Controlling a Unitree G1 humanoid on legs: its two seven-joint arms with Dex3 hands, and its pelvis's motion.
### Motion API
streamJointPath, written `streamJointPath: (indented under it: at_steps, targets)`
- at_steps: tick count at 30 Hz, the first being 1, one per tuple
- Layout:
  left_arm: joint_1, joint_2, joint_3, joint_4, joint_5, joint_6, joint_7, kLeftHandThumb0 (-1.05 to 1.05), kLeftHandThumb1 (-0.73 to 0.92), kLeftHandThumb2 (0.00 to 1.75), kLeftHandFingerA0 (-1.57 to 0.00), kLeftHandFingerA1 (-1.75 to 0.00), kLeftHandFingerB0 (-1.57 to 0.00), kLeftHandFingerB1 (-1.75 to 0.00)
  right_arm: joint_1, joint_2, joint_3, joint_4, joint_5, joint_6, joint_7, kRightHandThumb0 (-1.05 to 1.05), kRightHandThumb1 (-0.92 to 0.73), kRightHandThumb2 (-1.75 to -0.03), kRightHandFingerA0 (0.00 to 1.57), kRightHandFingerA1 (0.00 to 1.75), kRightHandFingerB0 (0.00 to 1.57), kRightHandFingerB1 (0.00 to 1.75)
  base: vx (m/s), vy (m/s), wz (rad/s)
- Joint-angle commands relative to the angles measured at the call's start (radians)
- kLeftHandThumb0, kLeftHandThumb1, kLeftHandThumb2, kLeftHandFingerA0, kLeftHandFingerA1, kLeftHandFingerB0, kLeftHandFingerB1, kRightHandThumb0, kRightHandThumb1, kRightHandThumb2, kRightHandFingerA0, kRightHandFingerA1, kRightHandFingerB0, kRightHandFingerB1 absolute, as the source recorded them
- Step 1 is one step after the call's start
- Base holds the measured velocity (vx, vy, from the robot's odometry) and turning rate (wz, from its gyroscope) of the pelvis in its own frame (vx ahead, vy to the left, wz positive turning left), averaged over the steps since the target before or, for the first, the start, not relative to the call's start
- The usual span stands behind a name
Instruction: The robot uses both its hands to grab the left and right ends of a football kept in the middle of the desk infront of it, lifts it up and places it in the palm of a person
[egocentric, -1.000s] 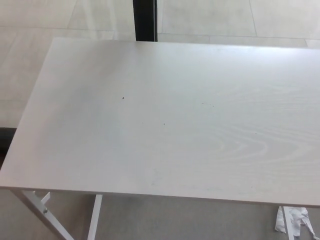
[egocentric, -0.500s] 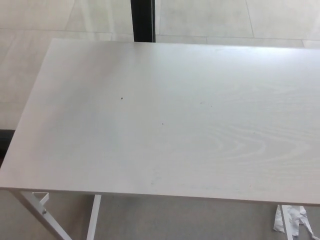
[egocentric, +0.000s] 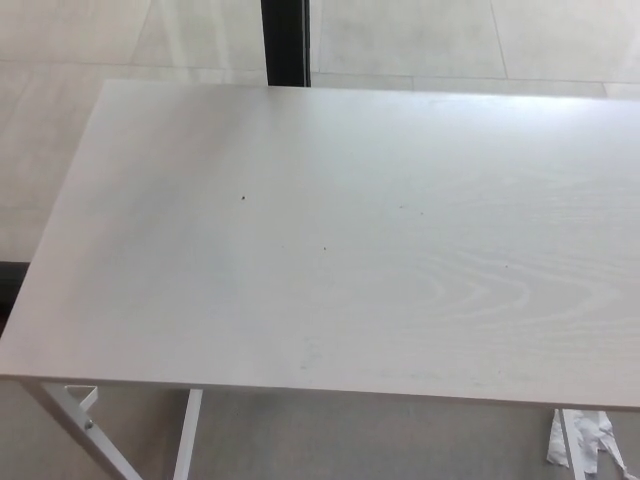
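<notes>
A pale wood-grain desk (egocentric: 330, 230) fills the head view, and nothing lies on its top apart from a few small dark specks. No football shows anywhere in the frame. Neither of my hands nor any part of my arms is in the picture. No person or palm is visible either.
The desk stands on white metal legs (egocentric: 85, 420) at the near left. A dark vertical post (egocentric: 285, 42) rises behind the far edge over a tiled floor. A crumpled white scrap (egocentric: 590, 445) lies on the floor at the near right.
The whole picture has shifted by a few pixels, so the camera moved slightly. Nothing on the desk has changed.
</notes>
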Motion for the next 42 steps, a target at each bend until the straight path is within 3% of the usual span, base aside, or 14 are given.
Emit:
streamJointPath:
  at_steps: [1, 3, 11, 17, 18, 19, 21, 22, 25, 29, 34, 35, 40, 42]
  targets:
    - [-0.017, 0.056, -0.005, 0.045, -0.127, -0.074, -0.122, -0.88, 0.61, 0.95, -0.01, -0.52, -0.03, -0.42, 0.026, -0.108, 0.101, 0.120, -0.127, -0.232, 0.196, -0.75, -0.56, -0.90, 0.31, 0.52, 0.13, 0.41, 0.00, 0.000, 0.00]
    - [-0.009, 0.062, -0.022, 0.047, -0.119, -0.085, -0.127, -0.39, 0.45, 1.04, -0.02, -0.53, 0.00, -0.52, 0.027, -0.110, 0.107, 0.121, -0.123, -0.239, 0.198, -0.76, -0.57, -0.89, 0.28, 0.50, 0.13, 0.41, 0.00, 0.000, 0.00]
    - [-0.013, 0.075, -0.025, 0.107, -0.160, -0.120, -0.113, -0.86, 0.60, 0.97, 0.00, -0.51, -0.10, -0.40, 0.011, -0.126, 0.154, 0.166, -0.138, -0.303, 0.232, -0.75, -0.69, -0.61, 0.36, 0.41, 0.19, 0.28, 0.00, 0.000, 0.00]
    - [-0.009, 0.074, -0.048, 0.110, -0.186, -0.154, -0.118, -0.39, 0.45, 1.04, -0.03, -0.54, 0.00, -0.51, 0.009, -0.125, 0.138, 0.181, -0.112, -0.308, 0.248, -0.81, -0.57, -0.91, 0.39, 0.57, 0.12, 0.40, 0.00, 0.000, 0.00]
    - [-0.013, 0.074, -0.040, 0.114, -0.205, -0.141, -0.120, -0.40, 0.43, 1.03, -0.03, -0.54, 0.00, -0.51, 0.006, -0.127, 0.141, 0.187, -0.115, -0.310, 0.248, -0.70, -0.69, -0.61, 0.42, 0.45, 0.19, 0.28, 0.00, 0.000, 0.00]
    - [-0.014, 0.074, -0.039, 0.120, -0.214, -0.146, -0.127, -0.91, 0.63, 0.98, -0.04, -0.52, -0.03, -0.44, 0.004, -0.128, 0.141, 0.193, -0.115, -0.312, 0.252, -0.77, -0.57, -0.90, 0.30, 0.51, 0.12, 0.40, 0.00, 0.000, 0.00]
    - [-0.015, 0.075, -0.038, 0.124, -0.230, -0.148, -0.125, -0.78, 0.76, 0.63, -0.09, -0.49, -0.09, -0.38, 0.000, -0.128, 0.139, 0.203, -0.114, -0.318, 0.259, -0.73, -0.56, -0.89, 0.27, 0.51, 0.10, 0.40, 0.00, 0.000, 0.00]
    - [-0.027, 0.071, -0.040, 0.117, -0.241, -0.146, -0.134, -0.90, 0.62, 0.98, -0.02, -0.52, -0.06, -0.46, 0.003, -0.130, 0.138, 0.213, -0.122, -0.338, 0.249, -0.69, -0.71, -0.62, 0.41, 0.42, 0.19, 0.28, 0.00, 0.000, 0.00]
    - [-0.030, 0.068, -0.057, 0.112, -0.243, -0.168, -0.118, -0.40, 0.40, 1.02, -0.03, -0.53, 0.00, -0.51, -0.012, -0.134, 0.134, 0.227, -0.118, -0.338, 0.252, -0.70, -0.56, -0.91, 0.32, 0.52, 0.12, 0.41, 0.00, 0.000, 0.00]
    - [0.004, 0.013, -0.069, 0.036, -0.201, -0.324, 0.081, -0.68, 0.65, 0.60, -0.64, -0.52, -0.55, -0.40, -0.013, -0.115, 0.117, 0.218, -0.116, -0.388, 0.234, -0.59, -0.48, -0.82, 0.56, 0.57, 0.34, 0.46, 0.00, 0.000, 0.00]
    - [-0.001, 0.034, -0.118, 0.063, -0.192, -0.348, 0.047, -0.64, 0.56, 0.57, -0.56, -0.50, -0.48, -0.37, -0.031, -0.104, 0.111, 0.200, -0.116, -0.386, 0.193, -0.54, -0.40, -0.75, 1.10, 1.06, 0.32, 0.44, 0.00, 0.000, 0.00]
    - [-0.002, 0.040, -0.131, 0.071, -0.188, -0.352, 0.041, -0.62, 0.54, 0.57, -0.57, -0.47, -0.48, -0.37, -0.032, -0.100, 0.110, 0.190, -0.117, -0.386, 0.183, -0.44, -0.47, -0.55, 0.79, 0.54, 0.39, 0.33, 0.00, 0.000, 0.00]
    - [0.030, 0.058, -0.228, 0.051, -0.130, -0.401, 0.058, -0.67, 0.47, 0.55, -0.58, -0.52, -0.49, -0.36, -0.270, -0.113, 0.174, 0.410, -0.173, -0.469, 0.084, -0.41, -0.39, -0.69, 0.49, 0.51, 0.41, 0.45, 0.00, 0.000, 0.00]
    - [0.033, 0.063, -0.233, 0.053, -0.155, -0.396, 0.055, -0.65, 0.45, 0.56, -1.11, -0.88, -0.50, -0.38, -0.272, -0.121, 0.196, 0.438, -0.196, -0.501, 0.075, -0.36, -0.48, -0.55, 0.50, 0.42, 0.46, 0.35, 0.00, 0.000, 0.00]
